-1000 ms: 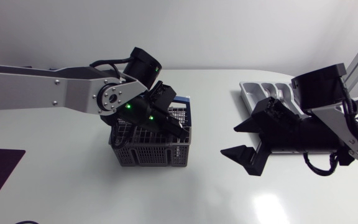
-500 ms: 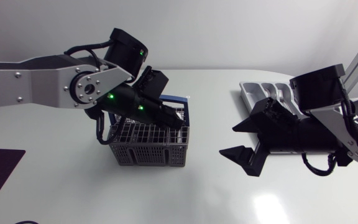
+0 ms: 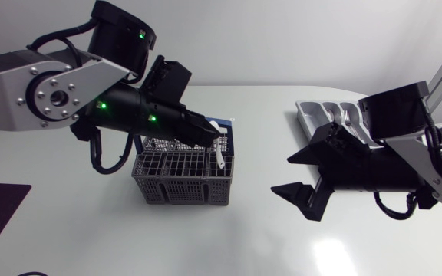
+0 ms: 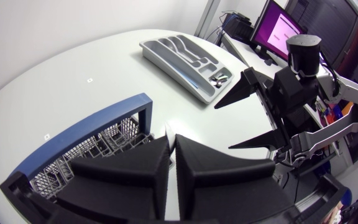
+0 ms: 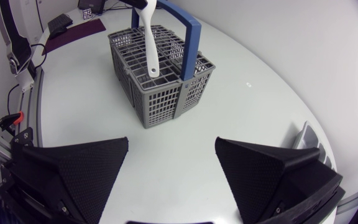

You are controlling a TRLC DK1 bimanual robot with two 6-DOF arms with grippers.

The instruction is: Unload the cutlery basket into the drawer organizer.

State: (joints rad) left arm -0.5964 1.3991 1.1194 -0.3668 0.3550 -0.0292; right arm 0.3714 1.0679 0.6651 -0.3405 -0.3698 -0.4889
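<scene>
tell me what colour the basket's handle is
Blue. The basket handle shows best in the right wrist view.

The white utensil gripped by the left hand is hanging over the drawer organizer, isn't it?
Not quite. The white utensil gripped by the left hand is hanging over the cutlery basket, not the drawer organizer, which sits apart near the other arm. The right wrist view shows this plainly.

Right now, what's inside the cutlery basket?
A white utensil in the left pincer hangs with its lower end at the basket rim. Compartments look empty otherwise; their bottoms are hidden behind mesh walls.
</scene>
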